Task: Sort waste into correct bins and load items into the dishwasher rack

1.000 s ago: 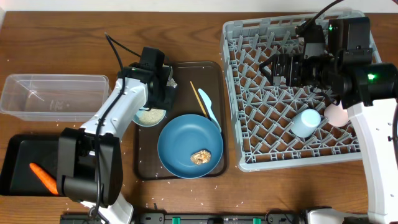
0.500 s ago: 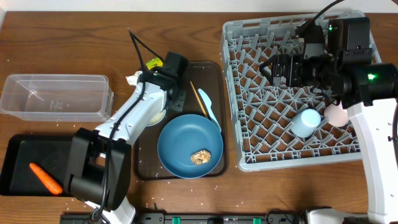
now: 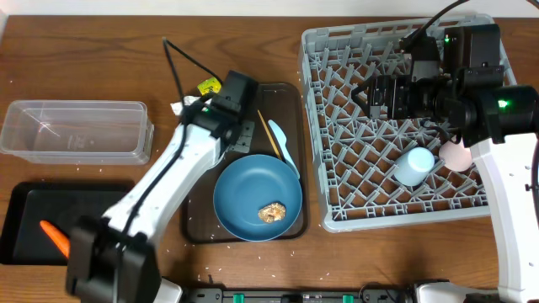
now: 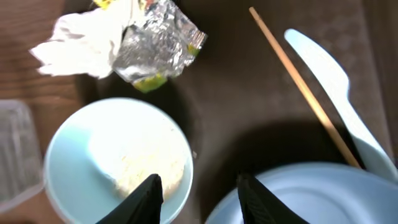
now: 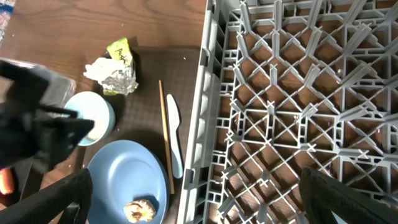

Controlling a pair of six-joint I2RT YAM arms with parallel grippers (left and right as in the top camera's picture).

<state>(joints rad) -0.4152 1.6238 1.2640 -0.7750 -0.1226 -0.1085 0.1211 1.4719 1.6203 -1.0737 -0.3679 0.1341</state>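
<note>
Swung rightward since a second ago, the left arm now reaches across the brown tray, and its left hand hangs open and empty, one fingertip over the bowl and the other over the rim of the plate. Rice lies in the bowl, and a food lump sits on the plate. Beyond the bowl, at the tray's far left corner, a silvery wrapper touches the crumpled paper, with a yellow-green wrapper just behind them. A chopstick and a knife lie side by side on the tray, between the bowl and the rack. The right arm has not moved: its right hand hovers over the rack with fingers spread wide, holding nothing. A light blue cup stands in the rack, with a pink cup just beside it. On the table at the left sits the tub; the carrot lies in the black tray, partly hidden by the arm.
</note>
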